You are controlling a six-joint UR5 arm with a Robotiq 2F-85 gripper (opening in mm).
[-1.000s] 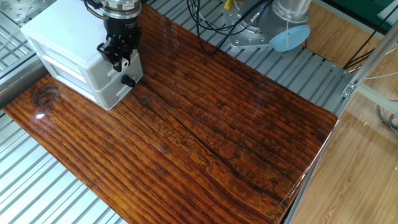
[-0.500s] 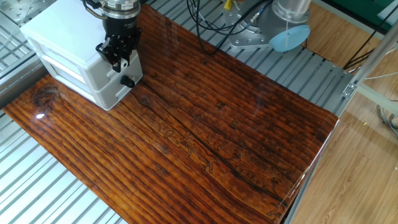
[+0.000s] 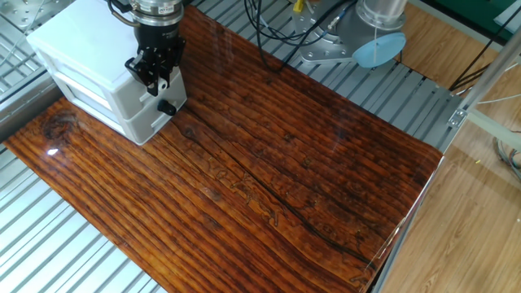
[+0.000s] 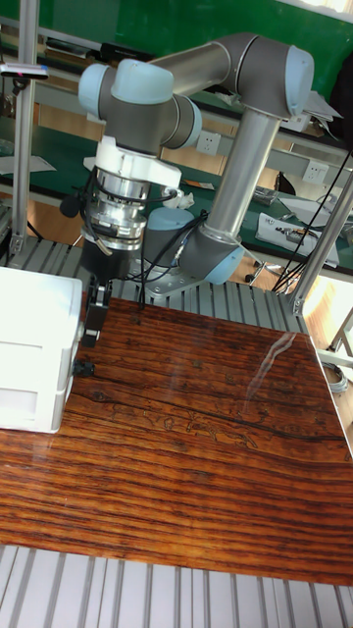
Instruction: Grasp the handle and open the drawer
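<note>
The bare front of the table is glossy dark wood with strong grain, and it catches glare from overhead. At its far left corner stands a white cabinet, a boxy unit with two drawer fronts facing the open table.

The lower drawer front carries a small dark knob that sticks out toward the middle of the table; in the tall fixed view the same dark knob shows on the cabinet's right face, just below the pincer.

Above that knob sits the upper drawer, its white front flush with the cabinet face, so it looks closed. Its handle cannot be made out clearly: the pincer hangs directly in front of the upper front, black fingers pointing down and close against the panel. In the tall fixed view the pincer hangs alongside the cabinet's right edge, at the height of the upper drawer. The jaws stand fairly close together, but whether they hold the handle or only hover around it cannot be told from either view.

Behind the cabinet, the arm rises from its base beyond the table's far edge, with black cables trailing beside the base and a pale blue disc just to its right.
</note>
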